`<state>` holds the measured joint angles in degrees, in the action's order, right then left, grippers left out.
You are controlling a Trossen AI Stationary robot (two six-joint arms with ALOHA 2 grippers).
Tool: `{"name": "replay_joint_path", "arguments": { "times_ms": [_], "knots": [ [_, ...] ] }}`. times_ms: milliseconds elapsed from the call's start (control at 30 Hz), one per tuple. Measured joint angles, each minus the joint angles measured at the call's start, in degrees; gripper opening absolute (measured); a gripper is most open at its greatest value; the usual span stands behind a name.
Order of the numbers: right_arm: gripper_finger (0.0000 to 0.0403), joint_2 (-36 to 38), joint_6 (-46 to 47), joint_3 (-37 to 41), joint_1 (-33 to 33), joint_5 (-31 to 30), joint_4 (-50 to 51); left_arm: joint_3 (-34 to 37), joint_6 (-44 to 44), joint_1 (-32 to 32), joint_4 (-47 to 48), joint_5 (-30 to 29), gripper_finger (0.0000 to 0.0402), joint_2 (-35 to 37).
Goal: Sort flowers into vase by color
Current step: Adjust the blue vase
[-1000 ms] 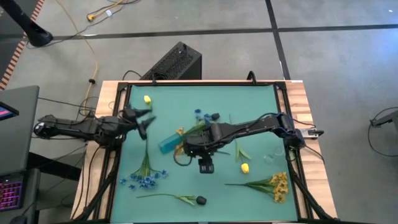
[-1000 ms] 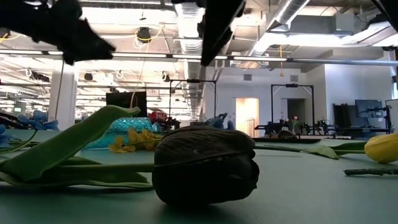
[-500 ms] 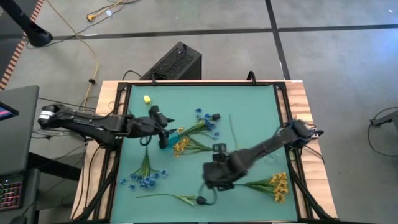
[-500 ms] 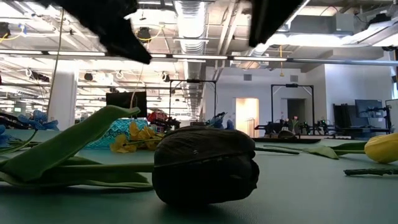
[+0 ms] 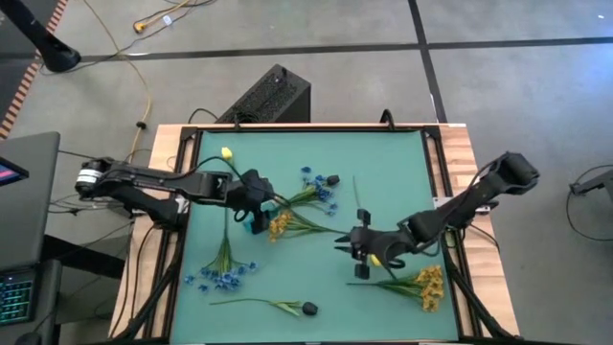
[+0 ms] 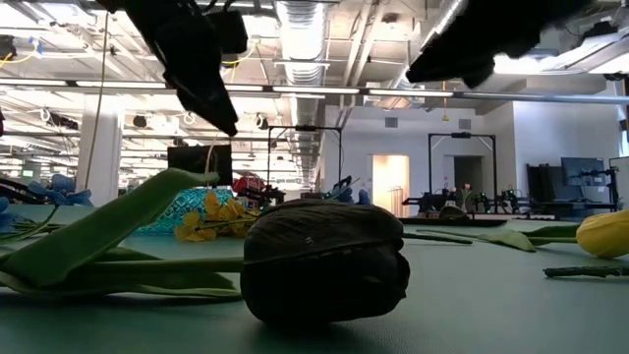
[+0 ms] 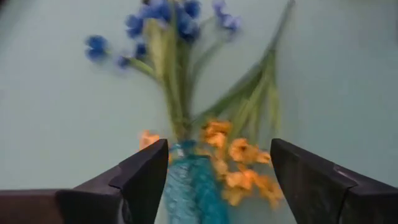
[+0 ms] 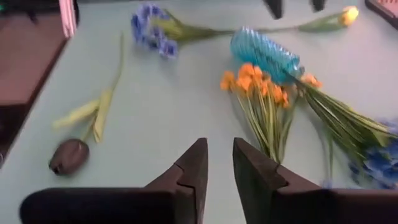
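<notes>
The blue glass vase [image 5: 256,223] lies on its side mid-table, with a yellow-orange cluster [image 5: 280,225] and green stems at its mouth. My left gripper [image 5: 261,206] hangs open over it; in the left wrist view its fingers stand either side of the vase [image 7: 189,186] without touching. My right gripper [image 5: 347,247] hovers near the table's right side beside a yellow bud [image 5: 376,259]. Its fingers [image 8: 198,163] are a narrow gap apart and hold nothing. A second yellow-orange sprig [image 5: 426,285], a blue sprig [image 5: 220,276] and a dark bud [image 5: 309,309] lie flat.
Another yellow bud [image 5: 227,152] lies by the far left corner. Blue blossoms [image 5: 311,182] and a dark bud [image 5: 331,180] lie beyond the vase. In the low view the near dark bud [image 6: 324,261] fills the foreground. A raised frame [image 5: 436,158] borders the green mat.
My left gripper has swung from the table's left edge toward the right and now hangs over the vase. My right gripper has left the table's middle, swept toward the near edge, then drawn back toward the right edge, ending beside the yellow bud. The vase has stayed put.
</notes>
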<state>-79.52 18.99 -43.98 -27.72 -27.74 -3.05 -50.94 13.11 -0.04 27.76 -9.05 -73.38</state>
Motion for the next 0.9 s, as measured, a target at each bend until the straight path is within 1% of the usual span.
{"name": "replay_joint_path", "arguments": {
  "times_ms": [100, 167, 233, 300, 400, 700, 900],
  "knots": [
    [0.0086, 0.07, 0.05, 4.27, -0.58, -0.45, -5.04, -0.14, -0.37, 0.78, -0.75, 3.88, 0.0286, -0.88],
    [0.008, -0.57, 0.06, 5.26, -1.38, -1.27, -6.2, 0.09, 0.08, 0.84, 1.21, 3.79, 0.0288, -1.09],
    [0.0075, -1.33, -0.78, 5.17, -2.24, -2.26, -6.65, -0.09, 0.08, 0.84, 0.85, 2.78, 0.0288, -1.54],
    [0.0073, -1.43, -2.03, 5.24, -2.48, -2.24, -6.15, 0.0, 0.12, 0.86, 2.26, 1.53, 0.0287, -1.78],
    [0.0072, -1.05, -2.73, 5.21, -2.44, -2.24, -6.23, 0.0, 0.75, 0.9, 1.74, 0.79, 0.0286, -1.9],
    [0.0072, -1.01, -4.06, 5.19, -1.69, -2.19, -6.68, 0.0, 1.13, 0.84, 1.3, 0.73, 0.0286, -1.9],
    [0.0072, -1.01, -4.03, 5.19, -1.04, -2.17, -7.11, 0.0, 1.13, -0.34, 1.92, 0.71, 0.0286, -1.9]
  ]
}}
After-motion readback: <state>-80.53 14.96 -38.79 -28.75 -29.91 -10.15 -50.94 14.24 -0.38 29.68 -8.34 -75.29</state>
